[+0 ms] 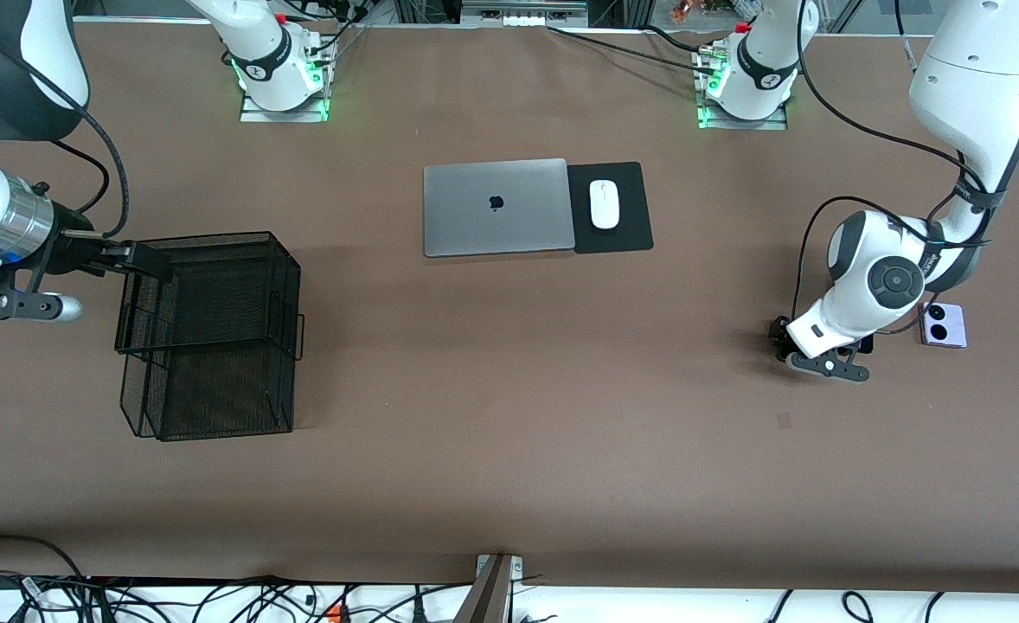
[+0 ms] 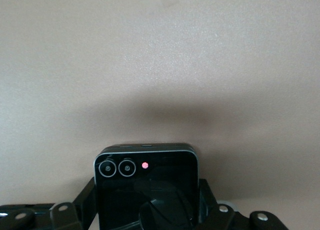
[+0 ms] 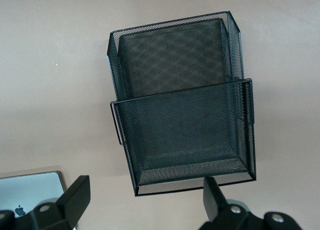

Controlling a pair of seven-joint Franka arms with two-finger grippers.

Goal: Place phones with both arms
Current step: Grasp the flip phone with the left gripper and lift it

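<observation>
A square black folded phone (image 2: 145,185) with two ringed lenses sits between the fingers (image 2: 86,196) of my left gripper (image 2: 146,192), which is shut on its two sides. In the front view that gripper (image 1: 818,348) is down at the table toward the left arm's end, and its hand hides the black phone. A lavender phone (image 1: 944,324) with two black circles lies flat right beside it. My right gripper (image 1: 148,260) hangs open and empty over the rim of the black mesh basket (image 1: 215,337); its fingers (image 3: 75,196) stand wide apart.
A shut silver laptop (image 1: 494,208) lies mid-table, also seen in the right wrist view (image 3: 30,195). A white mouse (image 1: 603,204) rests on a black pad (image 1: 626,234) beside it. The basket (image 3: 182,115) has two open tiers.
</observation>
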